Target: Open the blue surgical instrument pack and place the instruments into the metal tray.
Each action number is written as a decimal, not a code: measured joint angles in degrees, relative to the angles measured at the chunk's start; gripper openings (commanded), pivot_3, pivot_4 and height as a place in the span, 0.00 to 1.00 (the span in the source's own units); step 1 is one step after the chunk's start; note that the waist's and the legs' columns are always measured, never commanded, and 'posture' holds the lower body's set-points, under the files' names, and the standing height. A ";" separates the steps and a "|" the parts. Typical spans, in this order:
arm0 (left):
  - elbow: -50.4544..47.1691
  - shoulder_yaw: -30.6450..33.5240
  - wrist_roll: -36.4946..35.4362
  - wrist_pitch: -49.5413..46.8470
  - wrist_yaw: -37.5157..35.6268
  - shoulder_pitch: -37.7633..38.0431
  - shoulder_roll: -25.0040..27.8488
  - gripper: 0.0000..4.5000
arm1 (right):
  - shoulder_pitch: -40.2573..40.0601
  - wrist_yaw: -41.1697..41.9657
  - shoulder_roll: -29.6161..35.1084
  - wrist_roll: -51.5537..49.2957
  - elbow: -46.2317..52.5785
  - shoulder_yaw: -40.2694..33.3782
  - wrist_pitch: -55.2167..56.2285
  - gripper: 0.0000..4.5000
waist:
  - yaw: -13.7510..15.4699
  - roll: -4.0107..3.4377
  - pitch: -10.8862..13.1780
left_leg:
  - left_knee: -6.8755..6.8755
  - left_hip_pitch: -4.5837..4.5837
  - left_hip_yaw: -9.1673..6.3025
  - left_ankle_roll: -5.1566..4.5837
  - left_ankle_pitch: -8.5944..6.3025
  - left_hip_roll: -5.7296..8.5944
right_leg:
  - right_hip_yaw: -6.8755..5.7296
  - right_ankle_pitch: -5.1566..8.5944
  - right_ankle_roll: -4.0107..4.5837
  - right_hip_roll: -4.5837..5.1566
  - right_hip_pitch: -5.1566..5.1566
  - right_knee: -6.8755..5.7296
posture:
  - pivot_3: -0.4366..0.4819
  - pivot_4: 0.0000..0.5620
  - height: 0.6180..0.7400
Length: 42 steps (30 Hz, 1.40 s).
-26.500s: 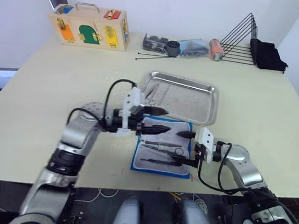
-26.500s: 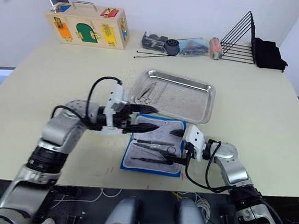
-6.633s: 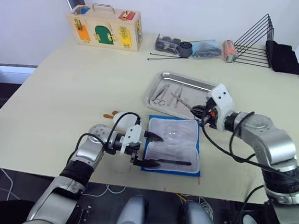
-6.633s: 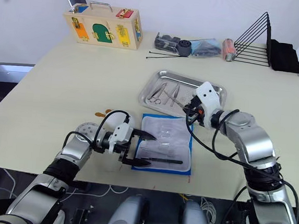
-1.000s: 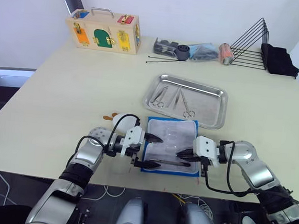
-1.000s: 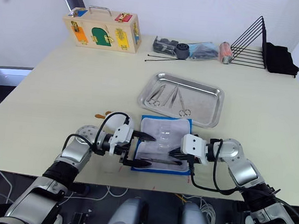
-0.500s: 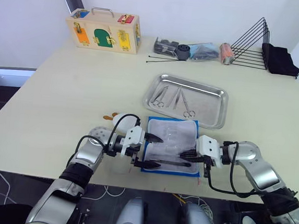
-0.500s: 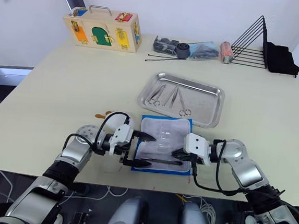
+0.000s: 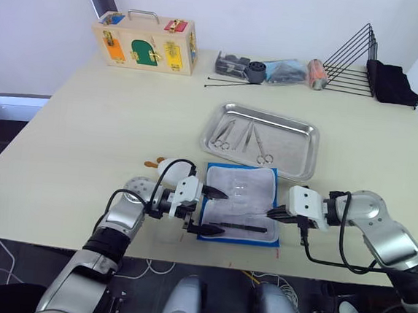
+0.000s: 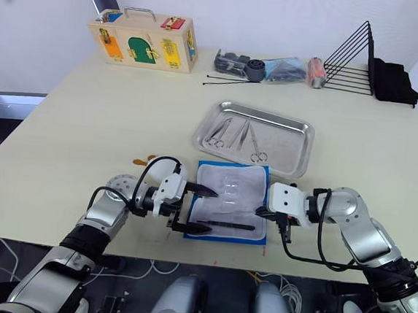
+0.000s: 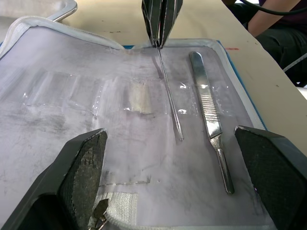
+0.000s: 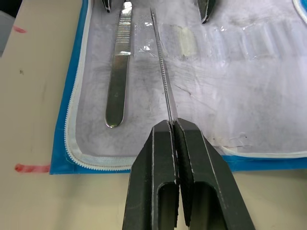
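The blue surgical instrument pack lies open near the table's front edge, pale lining up. A flat silver handle rests on the lining. My right gripper is at the pack's right edge, shut on a thin silver instrument that reaches out over the lining. My left gripper stands open at the pack's left edge, its fingers spread over the lining and holding nothing. Behind the pack, the metal tray holds several instruments.
A white round pouch sits by my left wrist. Along the far edge are a wooden latch box, small clutter, thin black rods, a black wire rack and black cloth.
My right gripper was open before and is now shut on the thin instrument at the pack's right edge. The left gripper has come down and opened wider.
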State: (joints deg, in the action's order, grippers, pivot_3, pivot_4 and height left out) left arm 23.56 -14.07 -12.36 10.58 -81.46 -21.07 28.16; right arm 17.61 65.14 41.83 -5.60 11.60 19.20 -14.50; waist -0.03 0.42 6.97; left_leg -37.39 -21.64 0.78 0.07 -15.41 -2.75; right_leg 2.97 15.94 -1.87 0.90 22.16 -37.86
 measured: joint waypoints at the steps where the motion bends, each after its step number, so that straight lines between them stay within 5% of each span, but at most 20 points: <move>1: 0.00 0.00 0.00 0.00 -0.01 -0.02 -0.02 1.00 | -0.14 -0.01 0.45 -0.18 1.11 -0.06 -0.31 0.01 | 0.01 0.01 0.01 | 0.00 -0.01 0.00 0.00 0.00 0.00 | 0.00 0.02 -0.02 0.00 0.00 0.00 | 0.48 0.27 1.00; 15: 0.67 -0.09 0.02 0.00 -0.57 -0.76 -0.59 1.00 | -1.09 0.98 5.99 -1.57 5.43 -2.51 -0.27 0.01 | 0.52 0.05 0.11 | 0.00 -0.05 -0.01 0.00 0.00 0.02 | -0.01 0.08 -0.10 0.03 0.03 0.02 | 0.48 0.27 1.00; 26: 1.45 -0.10 0.11 0.70 -0.69 -0.88 -0.87 1.00 | -9.59 3.50 14.39 -3.42 2.81 -13.72 6.45 0.01 | 0.71 0.07 0.14 | 0.00 -0.05 0.02 -0.01 -0.01 0.04 | 0.03 0.11 -0.15 0.05 0.05 0.04 | 0.48 0.27 1.00; 32: 2.00 -0.13 0.11 1.17 -0.79 -1.03 -1.05 1.00 | -11.74 3.46 14.57 -7.07 1.42 -20.02 6.93 0.01 | 0.72 0.03 0.17 | 0.00 -0.04 0.03 -0.01 -0.01 0.04 | 0.04 0.11 -0.16 0.04 0.05 0.03 | 0.48 0.27 1.00; 42: 2.41 -0.13 0.22 1.49 -0.96 -1.23 -1.44 1.00 | -11.64 -6.42 5.14 -18.08 5.58 -24.44 -7.38 0.01 | 0.84 -0.04 0.17 | 0.00 -0.06 -0.01 -0.02 -0.01 0.07 | 0.03 0.11 -0.16 0.05 0.00 0.04 | 0.48 0.27 1.00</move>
State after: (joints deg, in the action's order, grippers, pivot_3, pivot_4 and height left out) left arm 25.97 -14.20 -12.14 12.07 -82.42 -22.30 26.72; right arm 5.97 58.72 46.98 -23.68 17.19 -5.24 -21.89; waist 0.81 0.38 7.14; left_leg -37.39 -21.71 0.77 0.06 -15.42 -2.68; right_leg 2.99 16.05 -2.04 0.95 22.17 -37.82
